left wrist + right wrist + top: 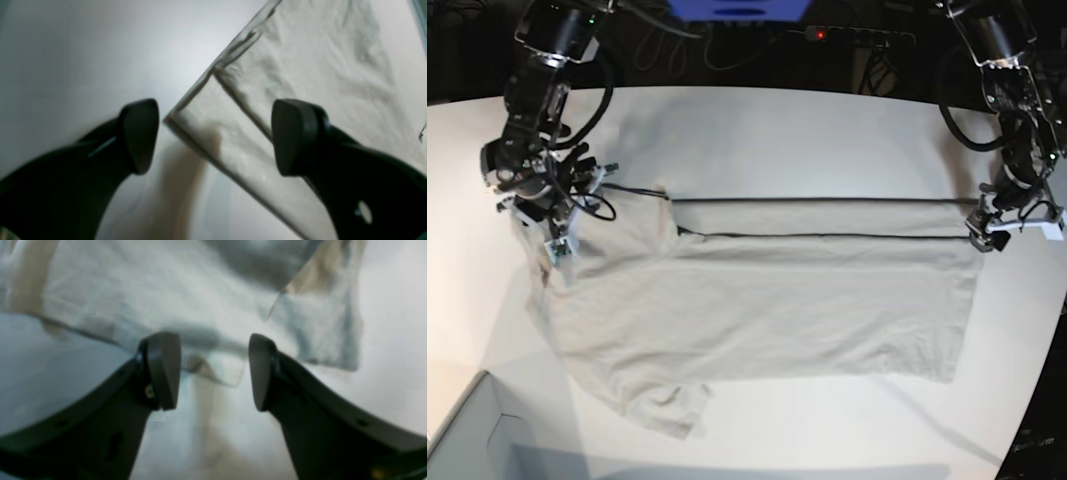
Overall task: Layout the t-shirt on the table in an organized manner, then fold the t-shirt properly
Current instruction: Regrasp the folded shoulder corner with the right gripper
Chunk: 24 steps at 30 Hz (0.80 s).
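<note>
Both wrist views are blurred and close. In the left wrist view, the t-shirt (300,66) runs off the frame at twelve and three o'clock. In the right wrist view, its weave is smeared soft. In the base view, the pale box corner (472,430) is cut off at seven o'clock, and the table (827,140) at three and nine o'clock.

T-shirt (767,310) flat on table (827,140), top edge folded.

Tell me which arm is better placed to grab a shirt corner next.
Left, probably. Its open left pincer straddles the folded corner of the t-shirt on the table. The right pincer, also open, faces a blurrier, rumpled edge.
</note>
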Available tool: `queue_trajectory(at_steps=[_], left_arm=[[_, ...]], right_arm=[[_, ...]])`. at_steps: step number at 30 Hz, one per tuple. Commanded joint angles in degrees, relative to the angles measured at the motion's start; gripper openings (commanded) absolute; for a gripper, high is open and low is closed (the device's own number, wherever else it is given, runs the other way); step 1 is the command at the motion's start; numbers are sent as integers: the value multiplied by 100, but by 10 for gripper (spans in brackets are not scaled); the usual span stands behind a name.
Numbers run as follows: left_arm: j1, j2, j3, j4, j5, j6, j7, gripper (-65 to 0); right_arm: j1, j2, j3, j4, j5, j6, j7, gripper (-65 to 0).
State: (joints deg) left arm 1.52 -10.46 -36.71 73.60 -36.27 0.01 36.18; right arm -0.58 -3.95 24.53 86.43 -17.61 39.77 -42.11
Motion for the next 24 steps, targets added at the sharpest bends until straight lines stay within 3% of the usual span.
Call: queue_trajectory(at_steps=[1, 6, 15, 17, 20, 21, 24], left_arm=[[-68, -84, -26, 108, -34, -32, -89, -141], [-68, -84, -26, 108, -34, -32, -89, -141], [-51, -84, -26, 108, -34, -32, -89, -141], [-51, -84, -26, 108, -34, -32, -89, -141], [-42, -84, -26, 108, -34, -32, -89, -141], [-42, -84, -26, 108, -34, -32, -89, -141], [-42, -84, -26, 108, -34, -32, -89, -141]], right_arm=[[71, 30, -5, 20, 59, 23, 162, -332], [133, 100, 399, -428, 59, 23, 233, -352], [54, 100, 408, -621, 59, 23, 242, -357], [36, 91, 399, -621, 59, 23, 242, -413], [62, 82, 399, -604, 59, 23, 242, -613], [71, 91, 399, -604, 59, 23, 242, -650], [177, 109, 443, -428, 59, 23, 242, -650]])
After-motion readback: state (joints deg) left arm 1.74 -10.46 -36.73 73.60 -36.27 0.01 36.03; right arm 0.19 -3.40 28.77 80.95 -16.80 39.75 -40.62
